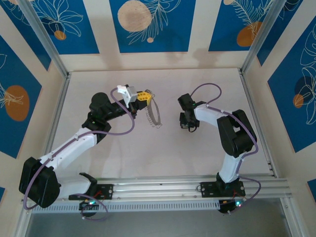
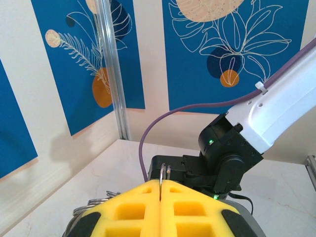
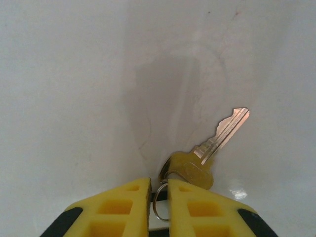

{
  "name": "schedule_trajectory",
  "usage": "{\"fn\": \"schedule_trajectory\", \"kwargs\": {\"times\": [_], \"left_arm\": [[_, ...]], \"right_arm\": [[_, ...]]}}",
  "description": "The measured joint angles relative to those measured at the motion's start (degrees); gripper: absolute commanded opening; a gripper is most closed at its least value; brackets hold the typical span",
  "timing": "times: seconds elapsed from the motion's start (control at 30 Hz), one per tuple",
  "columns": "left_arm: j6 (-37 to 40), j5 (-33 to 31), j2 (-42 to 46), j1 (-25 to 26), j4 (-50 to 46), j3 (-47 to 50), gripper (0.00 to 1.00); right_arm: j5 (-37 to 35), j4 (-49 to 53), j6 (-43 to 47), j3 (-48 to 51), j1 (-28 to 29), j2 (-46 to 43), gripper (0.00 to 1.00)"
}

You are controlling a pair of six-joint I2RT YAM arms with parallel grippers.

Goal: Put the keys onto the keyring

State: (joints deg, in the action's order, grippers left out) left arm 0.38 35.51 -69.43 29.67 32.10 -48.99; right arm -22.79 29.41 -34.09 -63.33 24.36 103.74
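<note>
Top view: the left tool (image 1: 143, 96) is raised over the far middle of the surface (image 1: 148, 163), fingers together on the upper end of the keyring (image 1: 156, 117). The rest of the loop hangs free toward the near right. Judged purpose: holding it aloft presents an open loop to the other arm. The right tool (image 1: 187, 123) points down at the surface, to the right of the loop and apart from it.

Left wrist view: the left tool (image 2: 161, 190) is clamped, pads flush, with a thin wire of the keyring (image 2: 162, 173) standing up from the seam. Several small rings (image 2: 96, 201) bunch at its left. The right arm (image 2: 276, 108) is opposite.

Right wrist view: the right tool (image 3: 159, 186) has its fingers nearly together, with a narrow gap. The key (image 3: 217, 140), with its brass head and silvery blade, lies just beyond the tips with its blade pointing away. Its small ring (image 3: 157, 207) sits in the gap. Whether that ring is actually pinched cannot be told. Judged stage: securing the key; threading is not yet begun.
</note>
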Motion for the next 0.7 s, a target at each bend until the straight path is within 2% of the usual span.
{"fn": "schedule_trajectory", "kwargs": {"times": [0.17, 0.47, 0.7], "left_arm": [[-0.02, 0.0, 0.0, 0.0, 0.0, 0.0, 0.0], [-0.42, 0.0, 0.0, 0.0, 0.0, 0.0, 0.0], [-0.46, 0.0, 0.0, 0.0, 0.0, 0.0, 0.0]], "right_arm": [[-0.46, 0.04, 0.5, -0.07, 0.0, 0.0, 0.0], [-0.81, 0.68, 0.72, -0.04, 0.02, -1.53, 0.0], [3.58, 0.26, 0.96, 0.17, -0.02, -12.35, 0.0]]}}
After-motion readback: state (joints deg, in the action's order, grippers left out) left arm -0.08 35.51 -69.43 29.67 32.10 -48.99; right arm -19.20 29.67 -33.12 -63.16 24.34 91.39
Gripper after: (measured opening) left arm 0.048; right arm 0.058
